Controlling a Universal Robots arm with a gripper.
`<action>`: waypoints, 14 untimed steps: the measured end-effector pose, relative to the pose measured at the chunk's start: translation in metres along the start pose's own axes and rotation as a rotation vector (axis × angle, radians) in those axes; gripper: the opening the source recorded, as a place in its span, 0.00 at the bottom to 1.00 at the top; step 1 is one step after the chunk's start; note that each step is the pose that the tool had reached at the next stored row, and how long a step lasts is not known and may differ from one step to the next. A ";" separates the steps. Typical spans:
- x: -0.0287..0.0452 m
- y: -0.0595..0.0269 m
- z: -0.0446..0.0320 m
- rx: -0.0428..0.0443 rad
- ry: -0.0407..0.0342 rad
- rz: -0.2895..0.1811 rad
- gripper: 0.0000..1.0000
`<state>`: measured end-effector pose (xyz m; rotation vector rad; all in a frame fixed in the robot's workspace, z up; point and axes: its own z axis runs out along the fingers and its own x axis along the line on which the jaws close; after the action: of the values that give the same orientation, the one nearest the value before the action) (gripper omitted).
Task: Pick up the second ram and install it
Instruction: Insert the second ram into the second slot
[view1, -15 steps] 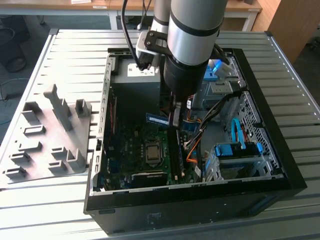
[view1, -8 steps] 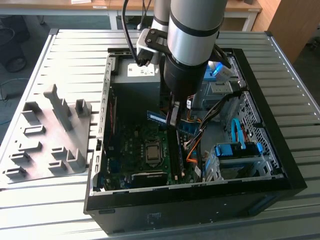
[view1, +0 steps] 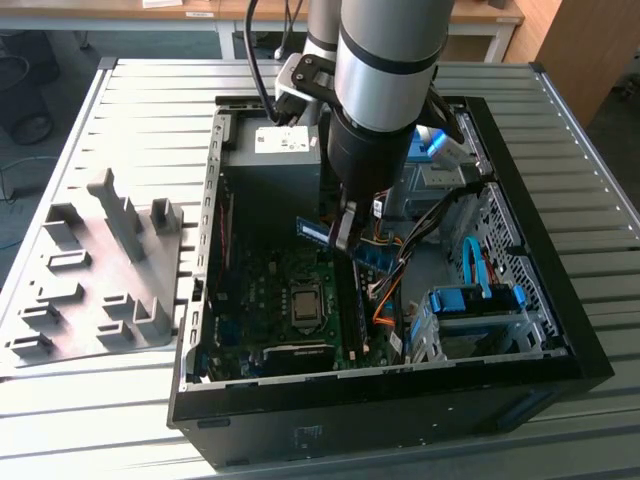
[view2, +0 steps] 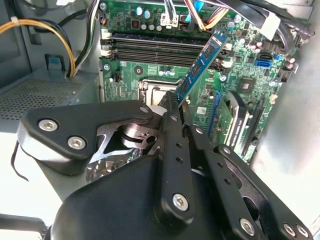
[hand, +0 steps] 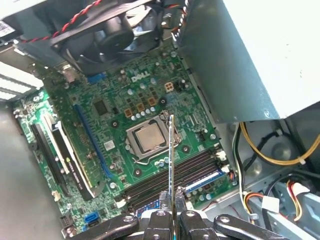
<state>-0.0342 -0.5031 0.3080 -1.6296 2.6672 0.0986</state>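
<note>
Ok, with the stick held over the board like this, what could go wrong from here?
1. The second ram, held in the claw, looks angled against the long black sockets in the second wrist view. Lowered that way, it might meet a socket skewed and jam.
2. Coloured wires lie just beyond the sockets, so the stick or claw could snag them.

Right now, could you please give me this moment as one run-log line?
gripper: shut on second ram | position: inside case, above motherboard | seated: no
</note>
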 end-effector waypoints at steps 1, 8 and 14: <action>0.0000 0.0000 0.0000 0.0004 -0.0004 0.009 0.14; 0.0000 0.0000 0.0003 0.0033 -0.0026 0.067 0.14; 0.0000 0.0000 0.0004 0.0052 -0.0044 0.109 0.14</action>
<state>-0.0342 -0.5031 0.3075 -1.4803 2.7494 0.0962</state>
